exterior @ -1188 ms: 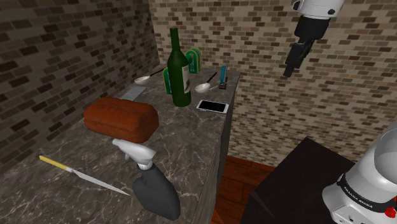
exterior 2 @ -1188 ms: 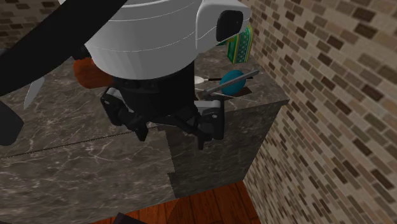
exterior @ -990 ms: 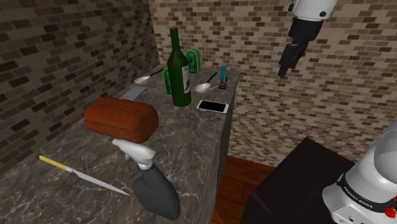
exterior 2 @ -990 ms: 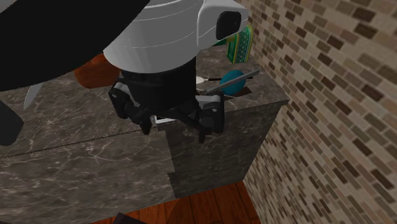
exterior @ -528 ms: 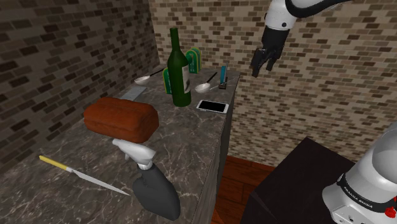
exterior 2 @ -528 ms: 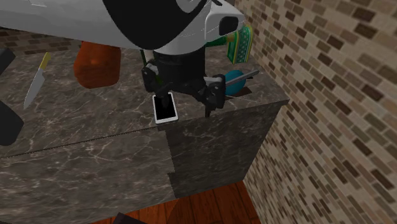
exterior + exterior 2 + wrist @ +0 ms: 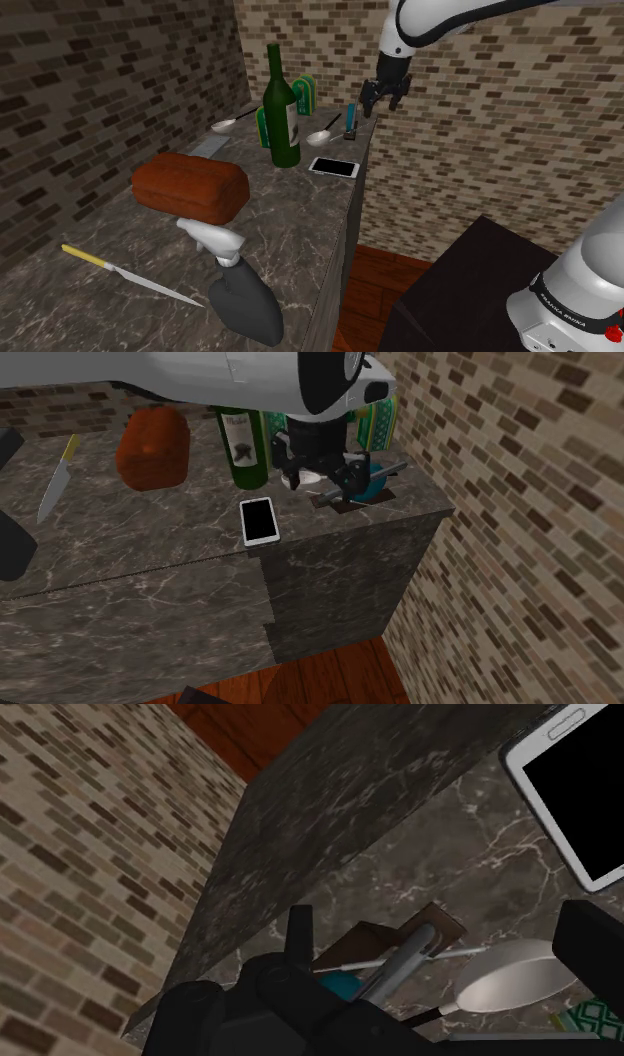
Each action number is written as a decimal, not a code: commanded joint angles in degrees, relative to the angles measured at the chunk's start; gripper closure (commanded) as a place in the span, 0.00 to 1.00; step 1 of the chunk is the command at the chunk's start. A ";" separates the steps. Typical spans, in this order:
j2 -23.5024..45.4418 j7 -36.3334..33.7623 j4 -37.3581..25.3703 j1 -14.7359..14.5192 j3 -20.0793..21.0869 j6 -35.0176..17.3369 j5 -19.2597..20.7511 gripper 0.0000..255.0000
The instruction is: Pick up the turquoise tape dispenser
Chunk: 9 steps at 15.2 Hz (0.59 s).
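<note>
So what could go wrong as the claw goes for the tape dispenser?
The turquoise tape dispenser sits near a corner of the dark marbled counter; a glancing touch from the open black claw might push it off. The pale spoon lies beside it, so a finger may catch that instead.

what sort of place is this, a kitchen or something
Likely a kitchen corner in a house: a dark marbled counter set against brick walls, carrying a green wine bottle, a brown loaf of bread and a yellow-handled knife.
</note>
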<state>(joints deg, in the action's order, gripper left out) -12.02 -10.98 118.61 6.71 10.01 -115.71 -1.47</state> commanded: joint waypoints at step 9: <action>20.89 -12.26 -18.12 1.14 0.04 -4.79 6.18 0.00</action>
<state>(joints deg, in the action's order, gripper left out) 6.64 -22.03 102.56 7.82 10.22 -120.18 4.06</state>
